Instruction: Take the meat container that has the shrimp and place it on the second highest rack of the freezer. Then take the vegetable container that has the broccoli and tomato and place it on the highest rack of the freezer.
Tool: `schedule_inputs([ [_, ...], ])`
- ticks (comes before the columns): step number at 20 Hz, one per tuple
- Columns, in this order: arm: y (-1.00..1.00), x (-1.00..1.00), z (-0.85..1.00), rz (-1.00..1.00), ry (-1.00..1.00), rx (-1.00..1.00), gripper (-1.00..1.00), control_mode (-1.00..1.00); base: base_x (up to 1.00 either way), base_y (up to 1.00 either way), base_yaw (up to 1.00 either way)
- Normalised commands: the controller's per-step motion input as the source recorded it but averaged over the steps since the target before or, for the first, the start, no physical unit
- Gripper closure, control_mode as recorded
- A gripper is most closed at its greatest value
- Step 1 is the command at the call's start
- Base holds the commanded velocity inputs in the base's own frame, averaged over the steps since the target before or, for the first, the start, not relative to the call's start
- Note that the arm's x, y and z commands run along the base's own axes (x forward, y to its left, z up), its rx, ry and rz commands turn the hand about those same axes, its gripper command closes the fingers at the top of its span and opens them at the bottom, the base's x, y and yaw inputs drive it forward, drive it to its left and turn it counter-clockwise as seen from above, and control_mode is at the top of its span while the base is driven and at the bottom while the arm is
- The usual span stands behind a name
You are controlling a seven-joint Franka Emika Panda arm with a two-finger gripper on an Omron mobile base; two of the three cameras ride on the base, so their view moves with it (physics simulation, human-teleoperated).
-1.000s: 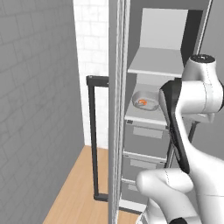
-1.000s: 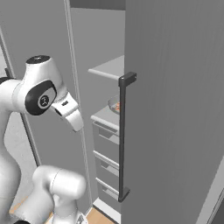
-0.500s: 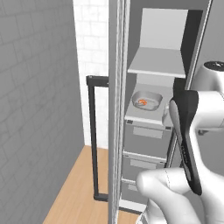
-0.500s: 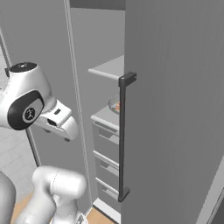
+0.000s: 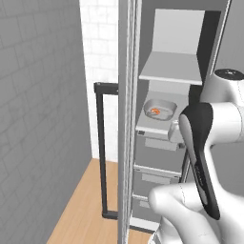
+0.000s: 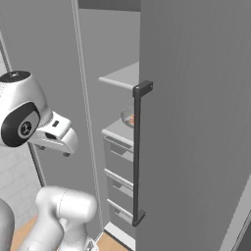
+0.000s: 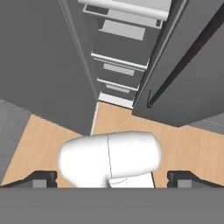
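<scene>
The freezer (image 5: 171, 28) stands open. The meat container (image 5: 160, 109), a light-grey tray with an orange shrimp (image 5: 154, 112), rests on the second highest rack (image 5: 145, 127); its edge (image 6: 127, 117) peeks out beside the door in the right base view. Above it the highest rack (image 5: 174, 74) (image 6: 122, 77) is bare. My gripper (image 7: 111, 179) is drawn back from the shelves and points down at the wooden floor. It is open, its fingertips (image 7: 41, 178) wide apart with nothing between them. The vegetable container is out of view.
Grey drawer fronts (image 5: 155, 178) (image 7: 118, 48) sit below the racks. The open freezer door (image 6: 196, 122) with its long black handle (image 6: 137, 152) stands on the right. Another black handle (image 5: 101, 152) and a grey wall (image 5: 43, 119) close off the left.
The arm has pulled back out of the freezer and the hand has swung down and away. The meat container stays on its rack. The jaws remain open.
</scene>
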Motion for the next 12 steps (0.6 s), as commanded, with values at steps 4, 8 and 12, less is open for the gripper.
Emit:
schedule_inputs([
  [4, 0.02, 0.00, 0.00, 0.11, 0.00, 0.00, -1.00, -1.00, 0.00, 0.00, 0.00],
  [8, 0.06, 0.00, 0.00, 0.08, 0.00, 0.00, -1.00, -1.00, 0.00, 0.00, 0.00],
  [12, 0.00, 0.00, 0.00, 0.00, 0.00, 0.00, -1.00, 1.00, -0.55, 0.00, 0.02],
])
